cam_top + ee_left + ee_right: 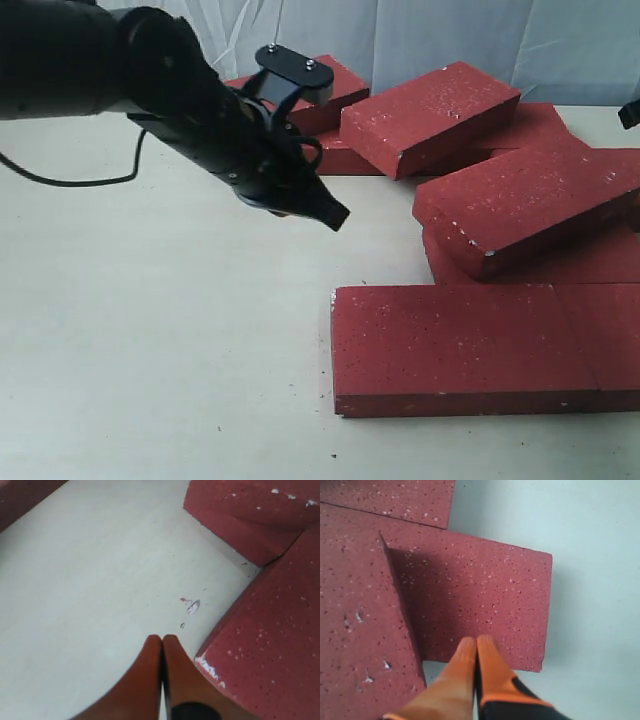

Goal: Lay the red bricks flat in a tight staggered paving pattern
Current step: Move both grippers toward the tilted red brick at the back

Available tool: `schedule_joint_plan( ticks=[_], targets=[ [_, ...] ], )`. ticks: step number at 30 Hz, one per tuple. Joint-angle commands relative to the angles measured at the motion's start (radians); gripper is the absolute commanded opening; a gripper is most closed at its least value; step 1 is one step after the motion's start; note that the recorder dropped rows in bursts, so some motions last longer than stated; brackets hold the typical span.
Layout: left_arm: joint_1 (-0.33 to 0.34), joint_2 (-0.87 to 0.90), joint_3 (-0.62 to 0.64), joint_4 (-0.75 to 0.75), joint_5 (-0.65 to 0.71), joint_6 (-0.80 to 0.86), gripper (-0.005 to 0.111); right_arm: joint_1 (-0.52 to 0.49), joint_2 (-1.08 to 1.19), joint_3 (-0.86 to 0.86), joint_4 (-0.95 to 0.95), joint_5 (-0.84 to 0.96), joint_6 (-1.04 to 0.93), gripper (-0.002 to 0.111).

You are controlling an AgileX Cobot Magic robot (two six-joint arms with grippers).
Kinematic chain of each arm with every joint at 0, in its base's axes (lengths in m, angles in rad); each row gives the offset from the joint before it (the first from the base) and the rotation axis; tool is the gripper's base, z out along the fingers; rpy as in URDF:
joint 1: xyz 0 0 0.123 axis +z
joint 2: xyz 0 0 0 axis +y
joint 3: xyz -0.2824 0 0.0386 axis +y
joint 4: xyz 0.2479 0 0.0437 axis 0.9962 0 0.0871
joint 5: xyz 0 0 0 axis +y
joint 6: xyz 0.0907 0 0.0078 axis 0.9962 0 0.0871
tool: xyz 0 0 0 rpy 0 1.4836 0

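Dark red, rough and flecked with white, the red bricks (520, 195) lie on the right part of the pale table (150, 330). 2 of them lie flat, end to end, as a front row (440, 345), touching along a thin seam. Behind that row the others sit in a loose heap, several tilted and leaning on one another, with edges chipped pale.

The exterior view shows the black left arm (90, 60) reaching in behind and to the left of the front row. Its left gripper (335, 215) hangs above bare table, apart from the heap. Only the left wrist view shows its orange fingers (145, 680) pressed together with nothing between them, and small chips (192, 605) on the table near a brick corner.

The right gripper (476, 641) shows clearly only in the right wrist view: fingers together, empty, over a flat brick (485, 595) with another lying partly across it. A dark piece at the exterior view's right edge, behind the front row, may be that arm; too little shows to tell.
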State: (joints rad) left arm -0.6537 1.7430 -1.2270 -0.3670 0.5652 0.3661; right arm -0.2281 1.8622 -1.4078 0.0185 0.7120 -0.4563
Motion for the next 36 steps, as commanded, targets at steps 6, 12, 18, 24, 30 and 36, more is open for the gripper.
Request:
schedule_joint_plan(
  ticks=[6,12,18,24,30,36],
  targets=[
    [-0.05,0.172,-0.137,-0.179,-0.014,0.168,0.0,-0.005,0.069,-0.011,0.017,-0.001,-0.12,-0.001],
    [-0.085,0.246,-0.219,-0.183,-0.018,0.19,0.0,-0.005,0.116,-0.045,0.017,0.041,-0.135,-0.001],
    [-0.1,0.305,-0.271,-0.184,-0.018,0.19,0.0,-0.005,0.158,-0.045,0.017,0.039,-0.218,-0.001],
    [-0.116,0.343,-0.323,-0.2,-0.014,0.191,0.0,-0.005,0.174,-0.045,0.017,0.018,-0.251,-0.001],
    [-0.126,0.363,-0.342,-0.214,-0.021,0.191,0.0,-0.005,0.176,-0.045,0.076,0.022,-0.316,-0.001],
    [-0.13,0.392,-0.367,-0.233,-0.011,0.191,0.0,-0.005,0.176,-0.045,0.151,0.064,-0.412,-0.001]
  ],
)
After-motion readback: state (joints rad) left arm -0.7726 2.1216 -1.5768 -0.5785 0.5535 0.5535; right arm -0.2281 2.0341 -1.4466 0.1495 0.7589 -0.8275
